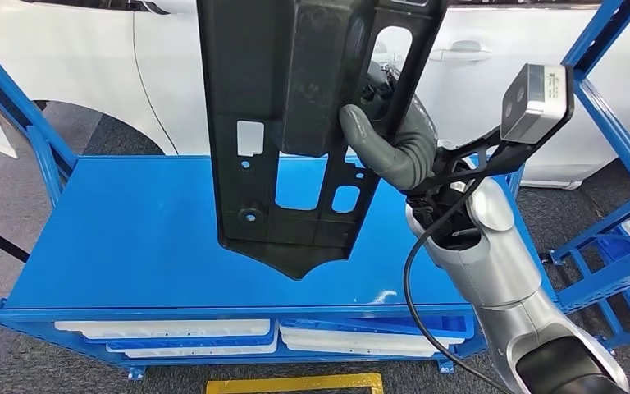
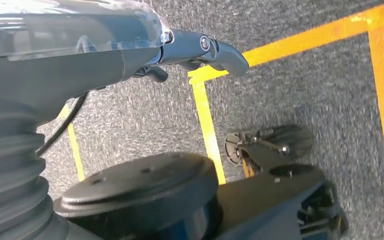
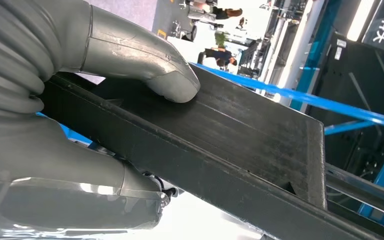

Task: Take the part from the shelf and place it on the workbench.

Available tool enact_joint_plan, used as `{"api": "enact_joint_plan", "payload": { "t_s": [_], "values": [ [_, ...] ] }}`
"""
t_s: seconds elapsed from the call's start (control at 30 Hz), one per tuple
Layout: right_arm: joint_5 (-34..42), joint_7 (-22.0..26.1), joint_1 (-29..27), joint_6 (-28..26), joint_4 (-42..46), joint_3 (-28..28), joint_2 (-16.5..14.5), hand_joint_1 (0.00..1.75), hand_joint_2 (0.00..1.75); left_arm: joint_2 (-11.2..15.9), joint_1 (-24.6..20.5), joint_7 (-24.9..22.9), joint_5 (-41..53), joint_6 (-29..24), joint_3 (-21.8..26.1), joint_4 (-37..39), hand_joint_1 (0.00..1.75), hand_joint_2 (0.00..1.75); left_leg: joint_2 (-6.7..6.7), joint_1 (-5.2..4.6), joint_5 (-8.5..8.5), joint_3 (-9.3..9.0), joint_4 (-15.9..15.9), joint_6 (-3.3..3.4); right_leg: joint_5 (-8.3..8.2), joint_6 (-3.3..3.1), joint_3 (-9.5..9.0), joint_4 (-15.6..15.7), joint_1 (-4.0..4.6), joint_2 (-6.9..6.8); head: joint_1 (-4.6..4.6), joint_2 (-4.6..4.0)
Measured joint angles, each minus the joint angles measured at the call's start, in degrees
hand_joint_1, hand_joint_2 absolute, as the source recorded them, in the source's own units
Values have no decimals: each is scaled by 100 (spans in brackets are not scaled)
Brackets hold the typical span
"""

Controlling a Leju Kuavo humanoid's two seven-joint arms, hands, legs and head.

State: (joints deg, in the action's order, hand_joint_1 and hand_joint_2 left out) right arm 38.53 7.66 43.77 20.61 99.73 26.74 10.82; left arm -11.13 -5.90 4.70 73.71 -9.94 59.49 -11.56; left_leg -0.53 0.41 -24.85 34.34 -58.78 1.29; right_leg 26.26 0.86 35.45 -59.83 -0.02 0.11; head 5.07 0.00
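Gripping the black part [image 1: 295, 139] by one edge, the right robot hand [image 1: 394, 139] holds it upright in the air above the blue counter [image 1: 131, 238], its pointed lower end hanging just over the surface without touching, as far as the head view tells; the thumb [image 3: 150, 65] presses on the part's flat face. By my judgement the pickup is done and only lowering and release remain. The left robot hand [image 2: 200, 50] hangs over the floor, holding nothing, though whether its fingers are spread I cannot tell

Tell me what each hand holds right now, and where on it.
Right hand grips the black part along its side edge, thumb on the face. Left hand holds nothing.
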Motion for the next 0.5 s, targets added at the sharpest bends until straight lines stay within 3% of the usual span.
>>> {"api": "enact_joint_plan", "payload": {
  "t_s": [0.03, 0.1, 0.17, 0.2, 0.23, 0.3, 0.33, 0.37, 0.43, 0.5],
  "values": [
    [0, 6, 5, -1, 0, -4, 2, 175, 175, -2, -5, 0, -3, 13, -1, 0, 0, 175, 6, 11, 25, 15, 16, 36, 171, 32, 74, -200, -12, 0, 0, 0],
    [0, 12, 4, -3, 0, -9, 8, 175, 175, -2, -17, 0, -5, 37, -1, -1, 0, 175, 16, 10, 69, 70, 18, 74, 623, 88, 332, -908, -38, -1, 0, 0],
    [0, 16, -9, -4, -1, -11, 19, 175, 175, -2, -17, 0, -5, 54, 0, 0, 0, 175, 21, 6, 124, 144, 16, 79, 846, 119, 495, -1456, -60, -2, 0, 0],
    [0, 17, -11, -2, -1, -12, 27, 175, 175, -3, -16, 0, -5, 57, 0, 0, 0, 175, 21, 6, 155, 182, 14, 74, 796, 123, 430, -1434, -68, -3, 0, 0],
    [0, 19, -7, 1, -2, -15, 36, 175, 175, -3, -15, 0, -5, 59, 0, 0, 0, 175, 18, 6, 186, 216, 13, 65, 660, 117, 246, -1182, -74, -3, 0, 0],
    [1, 23, 28, 5, -5, -25, 46, 175, 175, -7, -17, 1, -5, 58, 1, -1, 0, 175, 8, 1, 250, 271, 13, 27, 380, 76, -292, -334, -63, -1, 0, 0],
    [3, 27, 51, 7, -6, -32, 48, 175, 175, -9, -17, 2, -5, 57, 1, -1, 0, 175, 6, -1, 285, 286, 21, -3, 289, 50, -474, -21, -46, 3, -1, 0],
    [4, 31, 76, 7, -8, -37, 49, 175, 175, -11, -18, 2, -5, 57, 1, -1, 0, 175, 5, -2, 320, 297, 29, -37, 252, 26, -569, 168, -26, 7, -1, 0],
    [7, 34, 105, 7, -14, -42, 51, 175, 175, -17, -14, 3, -5, 55, 1, -1, 0, 175, 4, -3, 401, 308, 68, -114, 190, -31, -536, 222, -2, 10, -1, 0],
    [7, 33, 121, 7, -24, -42, 51, 175, 175, -18, -12, 4, -7, 51, 1, -1, 0, 175, -1, 0, 332, 363, 23, -173, 84, -116, -479, 282, -25, -17, -1, 0]
  ]
}}
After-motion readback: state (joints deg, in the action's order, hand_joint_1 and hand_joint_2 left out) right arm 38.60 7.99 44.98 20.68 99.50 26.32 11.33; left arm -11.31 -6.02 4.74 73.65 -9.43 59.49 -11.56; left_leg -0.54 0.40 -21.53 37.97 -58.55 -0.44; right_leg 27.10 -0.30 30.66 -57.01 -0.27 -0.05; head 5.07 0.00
